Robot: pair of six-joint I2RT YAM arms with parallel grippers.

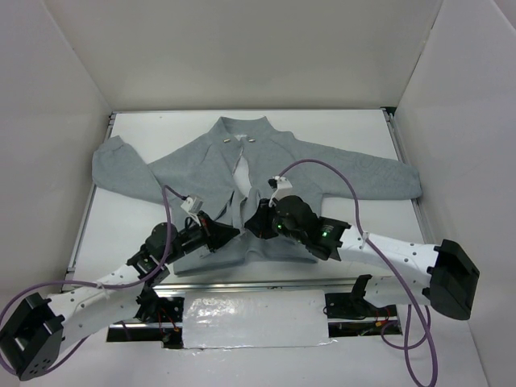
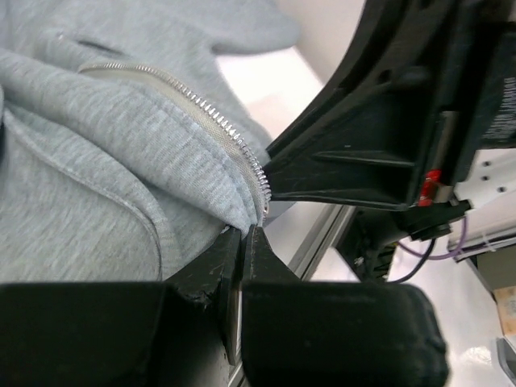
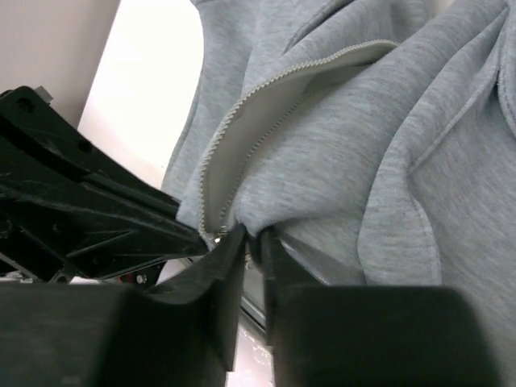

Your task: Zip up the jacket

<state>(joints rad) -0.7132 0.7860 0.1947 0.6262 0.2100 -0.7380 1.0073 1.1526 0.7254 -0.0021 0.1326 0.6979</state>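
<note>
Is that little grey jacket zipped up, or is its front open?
Open. From above, the jacket has its two front edges lying apart; the right wrist view shows the zipper teeth in separate, unjoined rows.

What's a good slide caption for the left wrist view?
Left gripper pinching the jacket hem at the base of its open zipper.

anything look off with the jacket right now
The jacket front is rumpled: fabric bunches up around the bottom end of the open zipper, where the left gripper and right gripper pinch it. One sleeve is bent inward, while the other lies straight.
</note>
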